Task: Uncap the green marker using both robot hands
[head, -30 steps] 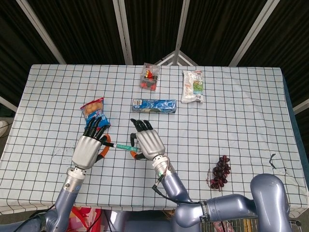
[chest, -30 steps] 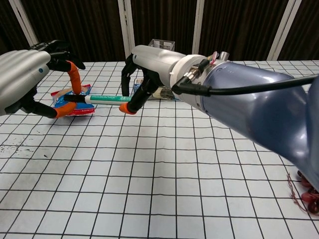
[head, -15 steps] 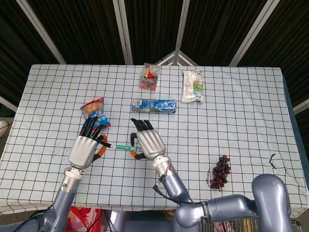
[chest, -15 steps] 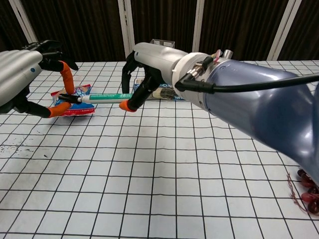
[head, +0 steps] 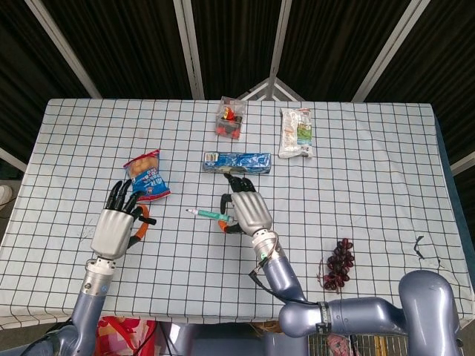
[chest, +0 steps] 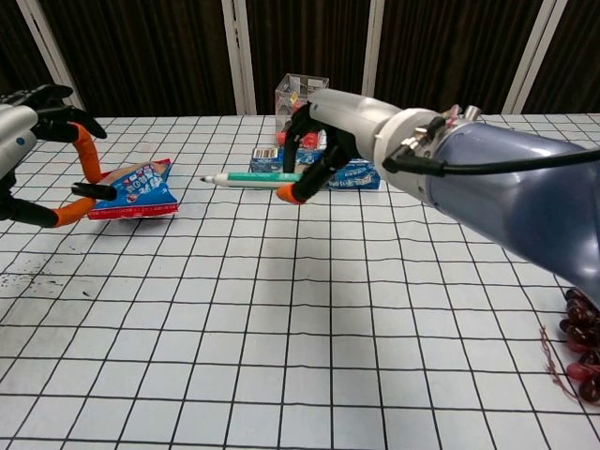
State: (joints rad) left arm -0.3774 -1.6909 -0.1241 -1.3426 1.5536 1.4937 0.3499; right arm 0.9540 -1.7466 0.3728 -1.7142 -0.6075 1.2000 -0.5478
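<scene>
Green marker held by right hand, tip bare.

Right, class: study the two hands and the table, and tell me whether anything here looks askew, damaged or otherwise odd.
Nothing is spilled or broken. The green marker is in the right hand, its bare tip exposed, and a small dark piece, probably its cap, sits pinched in the left hand. The one blemish: dark scuff marks on the tablecloth, near its left edge.
</scene>
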